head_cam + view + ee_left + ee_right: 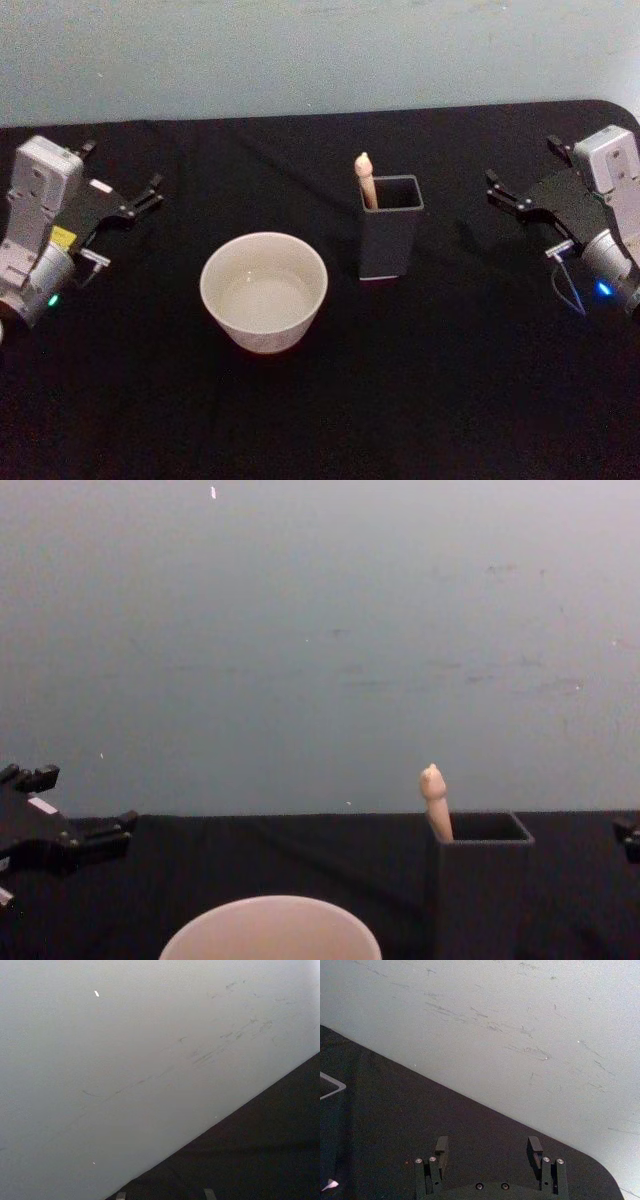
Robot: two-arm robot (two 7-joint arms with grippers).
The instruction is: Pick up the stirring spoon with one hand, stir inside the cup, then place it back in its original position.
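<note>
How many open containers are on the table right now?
2. The cup sits left of centre. The dark grey holder stands just to its right, slightly farther back, with the stirring spoon leaning inside it. None looks hidden.

My head camera sits high, looking forward and down on the black worktop (320, 430) from some way off; the chest camera sits lower and closer, facing level across it to the wall (320, 630); both share the cup (265, 335) and the holder (388, 245); each wrist camera faces out low over the worktop's far edge, tilted, toward that same wall.
</note>
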